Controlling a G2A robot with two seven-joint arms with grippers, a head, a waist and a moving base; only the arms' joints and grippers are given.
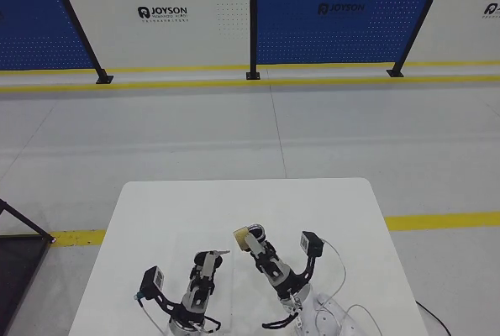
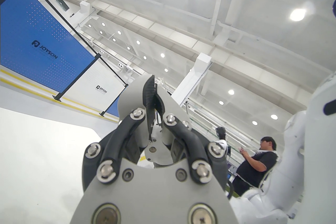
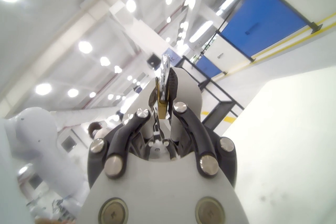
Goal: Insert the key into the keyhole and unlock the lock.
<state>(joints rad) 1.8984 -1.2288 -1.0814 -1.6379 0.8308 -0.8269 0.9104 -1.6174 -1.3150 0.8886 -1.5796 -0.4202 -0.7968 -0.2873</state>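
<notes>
My right gripper (image 3: 166,78) clamps the brass lock (image 3: 163,104) above the near table (image 1: 233,202), steadying it for a key, while my left gripper (image 2: 155,93), just left of it, is pinched closed, any key hidden.

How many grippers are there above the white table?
2. The left gripper is over the table's near middle, shut. The right gripper is close beside it, toward the robot's right, shut on a brass padlock.

A narrow gap parts left hand (image 1: 220,255) from lock (image 1: 244,230) in right hand (image 1: 251,236).
</notes>
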